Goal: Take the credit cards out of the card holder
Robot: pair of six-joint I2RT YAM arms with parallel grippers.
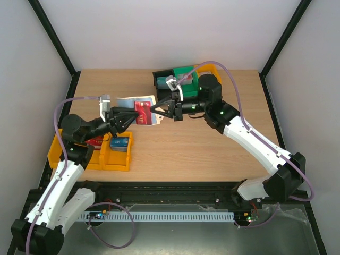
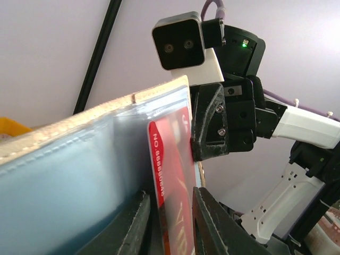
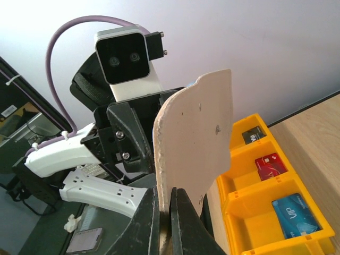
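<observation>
Card holder (image 1: 129,104) aloft, right jaws clamped on its flap at three o'clock, bracing it. Left jaws, narrow, straddle the red card (image 2: 171,159) at eight o'clock; grip unclear.

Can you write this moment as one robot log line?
card holder: open, held up | right fingers: shut on its flap | left fingers: either side of red VIP card, grip unclear

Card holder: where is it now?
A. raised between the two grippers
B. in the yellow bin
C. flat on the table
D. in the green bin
A: the right gripper pinches the cream flap of the card holder, and the left gripper straddles its red card.
</observation>
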